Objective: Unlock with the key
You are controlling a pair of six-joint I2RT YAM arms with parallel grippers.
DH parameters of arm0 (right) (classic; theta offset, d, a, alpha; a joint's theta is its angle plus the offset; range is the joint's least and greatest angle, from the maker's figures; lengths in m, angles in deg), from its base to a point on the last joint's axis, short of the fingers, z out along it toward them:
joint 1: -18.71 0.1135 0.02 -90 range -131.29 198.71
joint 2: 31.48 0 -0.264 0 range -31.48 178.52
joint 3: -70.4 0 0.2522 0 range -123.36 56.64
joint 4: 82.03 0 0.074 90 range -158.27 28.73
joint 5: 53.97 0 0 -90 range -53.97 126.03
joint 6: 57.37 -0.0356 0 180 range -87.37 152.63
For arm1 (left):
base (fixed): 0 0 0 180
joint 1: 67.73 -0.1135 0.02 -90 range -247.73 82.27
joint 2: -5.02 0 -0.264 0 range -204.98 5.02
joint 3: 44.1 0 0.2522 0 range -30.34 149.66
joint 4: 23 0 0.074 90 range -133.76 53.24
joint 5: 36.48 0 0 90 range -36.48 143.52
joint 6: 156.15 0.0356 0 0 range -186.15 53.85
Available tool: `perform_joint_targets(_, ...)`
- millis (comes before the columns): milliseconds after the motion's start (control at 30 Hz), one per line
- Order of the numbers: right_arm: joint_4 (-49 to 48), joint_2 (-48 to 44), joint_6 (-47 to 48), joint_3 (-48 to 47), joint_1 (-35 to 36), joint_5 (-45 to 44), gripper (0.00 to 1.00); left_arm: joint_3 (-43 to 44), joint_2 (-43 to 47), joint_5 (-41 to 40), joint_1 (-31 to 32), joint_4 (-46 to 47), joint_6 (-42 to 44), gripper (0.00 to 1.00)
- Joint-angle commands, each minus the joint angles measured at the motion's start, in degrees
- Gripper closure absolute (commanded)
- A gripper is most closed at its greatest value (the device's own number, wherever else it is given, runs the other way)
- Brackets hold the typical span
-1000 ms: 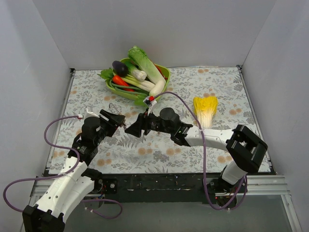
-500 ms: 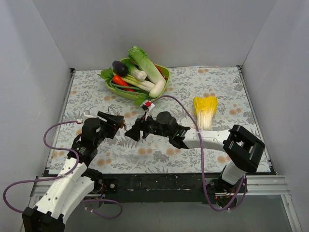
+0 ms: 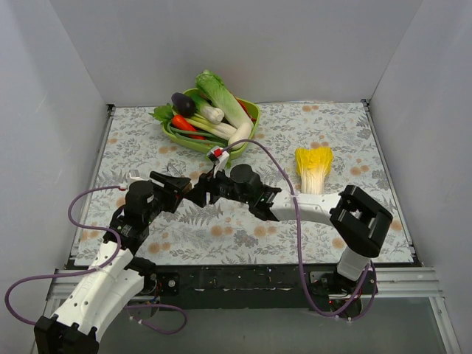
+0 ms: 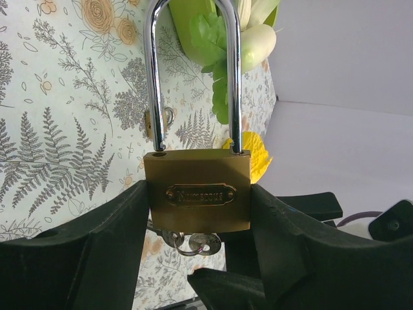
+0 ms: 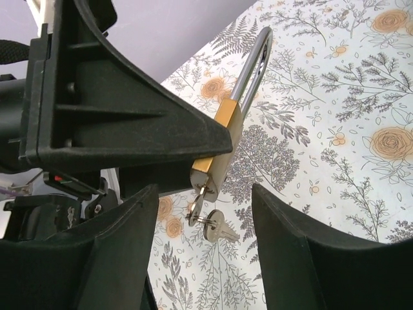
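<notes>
My left gripper is shut on the larger brass padlock and holds it upright above the table. The silver shackle sits in the body at one end only. The small grey key is in the keyhole at the padlock's underside, with a ring and a second key dangling from it. The keys also show under the padlock in the left wrist view. My right gripper is open, with one finger on each side of the hanging keys and not touching them. In the top view both grippers meet at centre left.
A small brass padlock lies on the floral cloth behind the shackle. A green bowl of vegetables stands at the back. A yellow cabbage lies to the right. Grey walls close in the table.
My right gripper has moved left, up to the padlock held in my left gripper. The left arm has stayed nearly still.
</notes>
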Motion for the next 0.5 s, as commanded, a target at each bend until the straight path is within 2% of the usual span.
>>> perform_joint_targets(0,-2.09,1.82,1.51,-3.85,0.07,-1.40,0.35,0.10,1.40,1.30,-0.17,4.46,-2.92,1.00)
perform_joint_targets(467,-8.32,5.77,0.63,-4.73,0.24,-4.56,0.44,-0.78,1.66,1.74,-0.17,5.51,-4.41,1.00)
